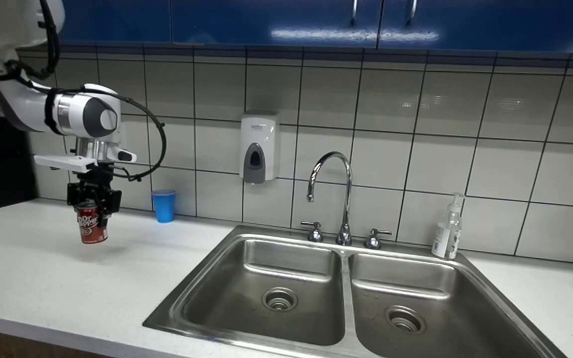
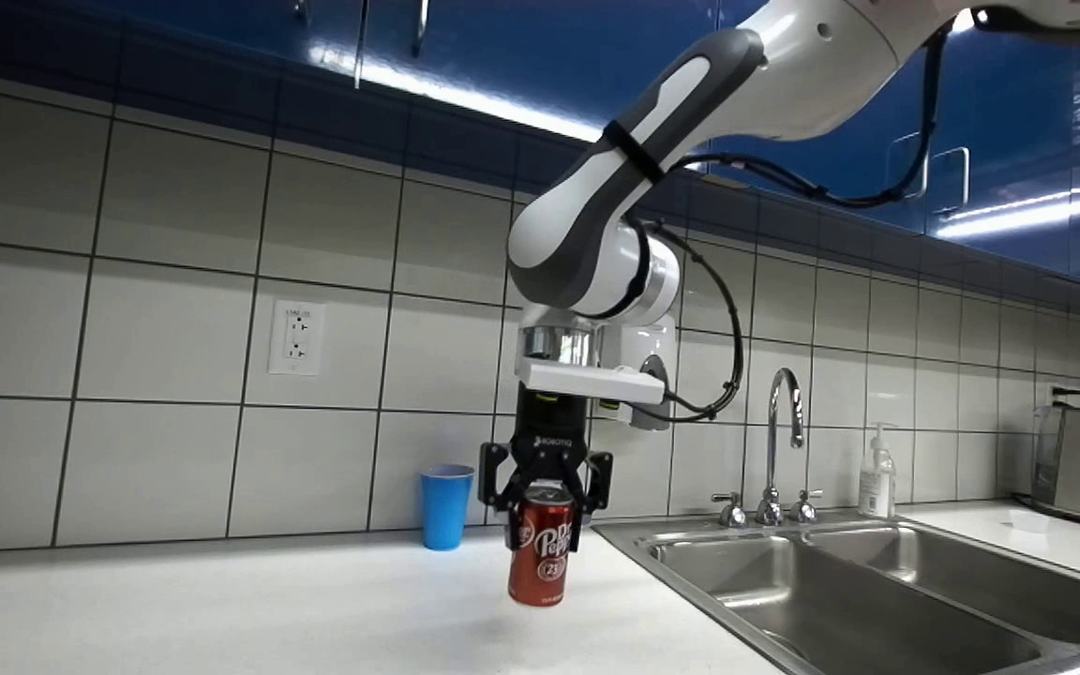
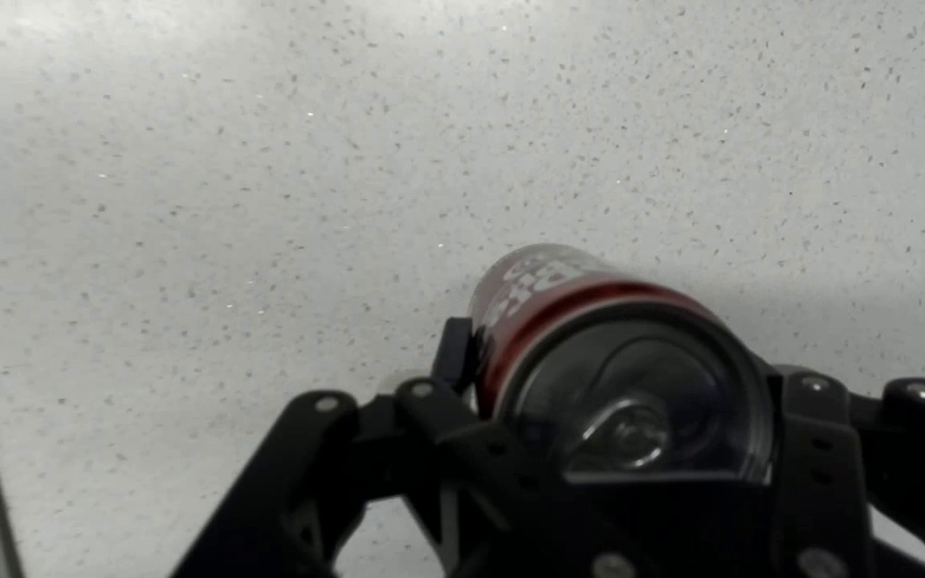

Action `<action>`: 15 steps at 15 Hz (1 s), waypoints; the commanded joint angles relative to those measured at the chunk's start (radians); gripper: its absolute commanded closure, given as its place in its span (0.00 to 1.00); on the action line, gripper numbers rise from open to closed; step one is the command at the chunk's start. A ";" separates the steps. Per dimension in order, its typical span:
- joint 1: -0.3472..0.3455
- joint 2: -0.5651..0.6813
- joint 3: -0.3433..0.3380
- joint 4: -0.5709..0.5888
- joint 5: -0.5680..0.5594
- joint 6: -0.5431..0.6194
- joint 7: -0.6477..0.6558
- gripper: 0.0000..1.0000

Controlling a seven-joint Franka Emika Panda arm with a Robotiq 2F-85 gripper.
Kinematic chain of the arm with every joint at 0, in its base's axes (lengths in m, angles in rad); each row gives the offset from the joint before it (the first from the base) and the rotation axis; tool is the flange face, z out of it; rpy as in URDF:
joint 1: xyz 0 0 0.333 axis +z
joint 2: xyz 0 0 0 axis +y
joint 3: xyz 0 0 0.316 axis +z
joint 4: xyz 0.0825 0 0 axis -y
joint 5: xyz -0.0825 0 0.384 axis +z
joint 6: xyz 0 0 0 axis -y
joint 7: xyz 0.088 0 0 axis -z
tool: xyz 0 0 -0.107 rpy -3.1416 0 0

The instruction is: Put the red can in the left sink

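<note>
- In an exterior view, the gripper (image 1: 90,219) pinched the can (image 1: 93,235) between its jaws, just above the counter (image 1: 23,266).
- Cup (image 1: 163,206) stood near the wall (image 1: 218,194).
- Left sink (image 1: 232,306) lay well apart from the can.
- Right sink (image 1: 448,323) adjoined it.
- Bottle (image 1: 448,231) stood at its back corner.

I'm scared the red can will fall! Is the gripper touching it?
Touching. In an exterior view, the gripper has its fingers against both sides of the red can.

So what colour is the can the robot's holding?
The can is red with white lettering, clearest in an exterior view.
</note>
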 commanded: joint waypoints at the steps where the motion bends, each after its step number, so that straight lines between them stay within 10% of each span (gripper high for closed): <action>1: -0.054 -0.179 -0.022 -0.116 0.014 -0.045 0.003 0.59; 15: -0.325 -0.483 -0.226 -0.420 -0.040 -0.061 -0.150 0.59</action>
